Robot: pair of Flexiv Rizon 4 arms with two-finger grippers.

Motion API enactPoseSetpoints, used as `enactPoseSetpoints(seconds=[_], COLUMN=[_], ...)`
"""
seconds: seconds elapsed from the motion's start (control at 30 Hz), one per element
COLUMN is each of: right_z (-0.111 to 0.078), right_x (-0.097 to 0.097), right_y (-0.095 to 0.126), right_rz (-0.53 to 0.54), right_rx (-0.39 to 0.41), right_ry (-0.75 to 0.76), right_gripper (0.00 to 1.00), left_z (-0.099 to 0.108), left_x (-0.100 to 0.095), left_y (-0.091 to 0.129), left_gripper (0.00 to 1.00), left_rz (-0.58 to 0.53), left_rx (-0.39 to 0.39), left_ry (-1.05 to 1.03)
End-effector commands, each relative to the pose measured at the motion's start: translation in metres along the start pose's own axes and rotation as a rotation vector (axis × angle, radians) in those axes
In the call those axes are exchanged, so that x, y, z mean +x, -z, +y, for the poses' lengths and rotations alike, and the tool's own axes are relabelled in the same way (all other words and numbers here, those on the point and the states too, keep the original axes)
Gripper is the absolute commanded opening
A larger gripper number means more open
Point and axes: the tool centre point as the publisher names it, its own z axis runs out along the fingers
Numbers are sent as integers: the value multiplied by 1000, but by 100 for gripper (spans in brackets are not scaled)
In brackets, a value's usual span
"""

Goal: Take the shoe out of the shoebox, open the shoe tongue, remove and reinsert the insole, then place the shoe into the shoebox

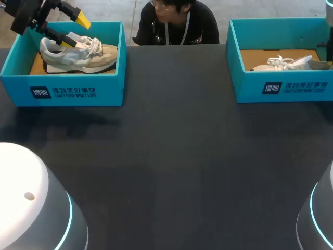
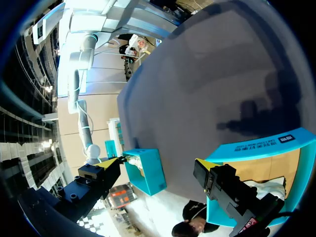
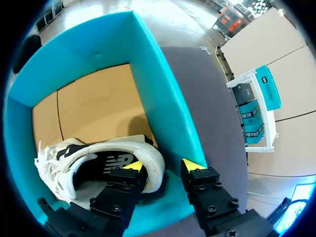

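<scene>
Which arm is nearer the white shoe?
Right. The right arm has its jaws at the heel of the white shoe in the right box; the left arm is over the beige shoe in the left box.

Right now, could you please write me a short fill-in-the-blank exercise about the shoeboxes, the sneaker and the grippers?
The table holds ___ teal shoeboxes. The sneaker in the right shoebox is ___ in colour. The left gripper, above the left shoebox, has its fingers ___. The right gripper straddles that sneaker's ___.
Missing words: two; white; open; heel.
</scene>
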Motion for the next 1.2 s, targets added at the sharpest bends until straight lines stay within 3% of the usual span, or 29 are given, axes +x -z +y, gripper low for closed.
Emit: enactPoseSetpoints(seconds=[0.03, 0.27, 0.6, 0.8, 1.2], right_z=[-10, -15, -24, -38, -69], right_x=[-11, -9, -12, -13, -7], right_y=[27, 61, 83, 89, 77], right_rz=[32, 86, 111, 132, 156], right_rx=[-52, -113, -144, -146, -98], right_ry=[-10, -21, -26, -22, -17], right_gripper=[43, 44, 45, 46, 47], left_z=[-1, -1, -1, -1, 19], left_x=[0, 0, 0, 0, 22], left_y=[0, 0, 0, 0, 34], left_gripper=[100, 100, 100, 100, 100], left_rz=[4, 4, 4, 4, 156], left_rx=[-1, -1, -1, -1, 31], left_ry=[-1, -1, -1, -1, -32])
